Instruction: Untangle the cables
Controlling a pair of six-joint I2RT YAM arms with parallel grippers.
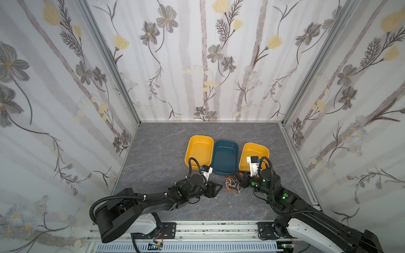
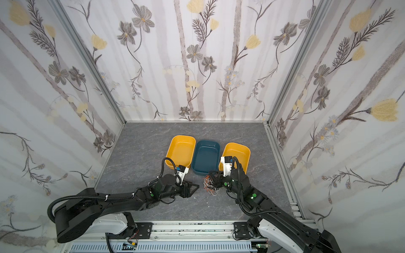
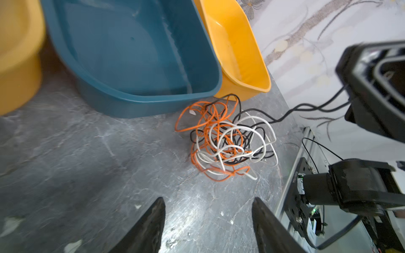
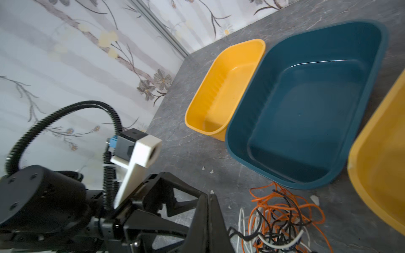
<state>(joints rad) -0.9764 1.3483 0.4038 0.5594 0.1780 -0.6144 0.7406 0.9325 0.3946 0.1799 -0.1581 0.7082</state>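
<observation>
The cables (image 1: 231, 185) (image 2: 210, 185) lie in one tangle of orange, white and black strands on the grey table, just in front of the blue tray. My left gripper (image 3: 208, 200) is open and empty, a short way left of the tangle (image 3: 225, 140) and pointing at it; both top views show it (image 1: 219, 188) (image 2: 196, 188). At the tangle's right edge my right gripper (image 4: 208, 197) (image 1: 236, 175) is shut, its jaws pressed together. Black cable strands (image 3: 306, 107) stretch from the tangle up to it, so it is shut on a black cable.
Three empty trays stand in a row behind the tangle: yellow (image 1: 200, 151), blue (image 1: 224, 156) and yellow (image 1: 255, 152). The blue tray's front wall (image 3: 135, 105) almost touches the cables. Papered walls close three sides, and a metal rail (image 1: 219, 229) runs along the front.
</observation>
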